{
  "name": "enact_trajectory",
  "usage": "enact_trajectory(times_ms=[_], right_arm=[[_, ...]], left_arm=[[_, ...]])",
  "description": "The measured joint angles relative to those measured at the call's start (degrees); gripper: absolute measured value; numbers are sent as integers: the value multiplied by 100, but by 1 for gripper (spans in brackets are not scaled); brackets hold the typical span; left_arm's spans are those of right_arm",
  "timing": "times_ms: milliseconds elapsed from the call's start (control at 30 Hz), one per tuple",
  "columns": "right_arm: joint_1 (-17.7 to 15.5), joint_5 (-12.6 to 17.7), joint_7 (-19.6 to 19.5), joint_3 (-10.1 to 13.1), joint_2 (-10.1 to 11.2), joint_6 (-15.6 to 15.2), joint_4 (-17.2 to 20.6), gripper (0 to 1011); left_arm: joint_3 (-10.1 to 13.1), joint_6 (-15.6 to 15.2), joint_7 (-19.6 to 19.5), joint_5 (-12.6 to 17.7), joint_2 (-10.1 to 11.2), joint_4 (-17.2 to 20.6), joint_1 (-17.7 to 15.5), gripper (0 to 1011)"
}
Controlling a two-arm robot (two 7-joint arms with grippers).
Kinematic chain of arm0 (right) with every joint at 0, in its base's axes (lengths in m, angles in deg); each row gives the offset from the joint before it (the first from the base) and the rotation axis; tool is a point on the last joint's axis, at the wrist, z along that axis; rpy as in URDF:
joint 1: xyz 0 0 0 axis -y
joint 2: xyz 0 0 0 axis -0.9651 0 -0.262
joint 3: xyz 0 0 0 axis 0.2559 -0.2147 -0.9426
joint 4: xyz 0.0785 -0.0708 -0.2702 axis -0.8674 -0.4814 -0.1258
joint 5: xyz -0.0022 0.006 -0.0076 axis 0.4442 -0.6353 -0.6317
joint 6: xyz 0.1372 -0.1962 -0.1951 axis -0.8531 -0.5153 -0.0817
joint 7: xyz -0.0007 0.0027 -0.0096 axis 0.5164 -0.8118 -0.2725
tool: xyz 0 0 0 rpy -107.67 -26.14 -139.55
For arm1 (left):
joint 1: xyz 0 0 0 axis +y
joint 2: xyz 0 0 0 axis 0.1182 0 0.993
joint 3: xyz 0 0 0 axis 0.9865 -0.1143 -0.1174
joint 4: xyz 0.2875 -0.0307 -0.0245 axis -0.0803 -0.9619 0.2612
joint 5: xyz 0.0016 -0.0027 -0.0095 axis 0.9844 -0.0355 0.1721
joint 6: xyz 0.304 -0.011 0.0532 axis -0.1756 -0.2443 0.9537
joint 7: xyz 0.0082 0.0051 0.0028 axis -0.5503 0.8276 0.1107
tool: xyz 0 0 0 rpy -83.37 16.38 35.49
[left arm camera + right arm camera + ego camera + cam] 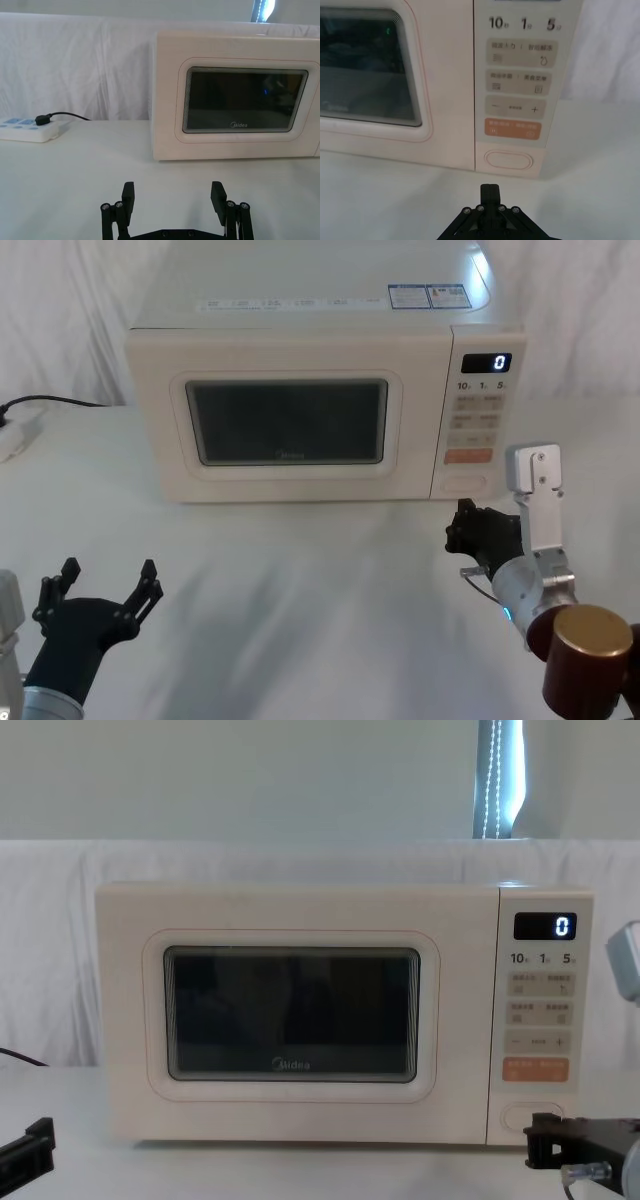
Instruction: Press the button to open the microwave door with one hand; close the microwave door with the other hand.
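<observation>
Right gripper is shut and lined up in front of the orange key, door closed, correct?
Not quite. The right gripper is shut and the microwave door closed, but the right wrist view shows it lined up with the button, below the orange key.

Bright, even light falls across my white table — soft and diffuse, with only faint grey shadows under the microwave and beneath my arms. A hot patch of glare sits on the microwave's top at its far right corner, washing out the cream there. From my chest, a strip of daylight shows through a gap in the curtain on the far right. The dark door window throws back dim reflections, with a small blue glint from my left wrist and a green one from my right. The display glows sharply — its digit crisp. Focus holds throughout.
</observation>
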Motion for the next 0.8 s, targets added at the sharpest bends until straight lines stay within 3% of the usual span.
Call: enact_trajectory(times_ms=[333, 800], right_arm=[[490, -135, -65, 65, -150, 81, -647, 0], [868, -226, -187, 199, -284, 209, -1204, 0]], left_arm=[[0, 0, 1, 0, 0, 0, 0, 1001], [0, 0, 0, 0, 0, 0, 0, 1001]])
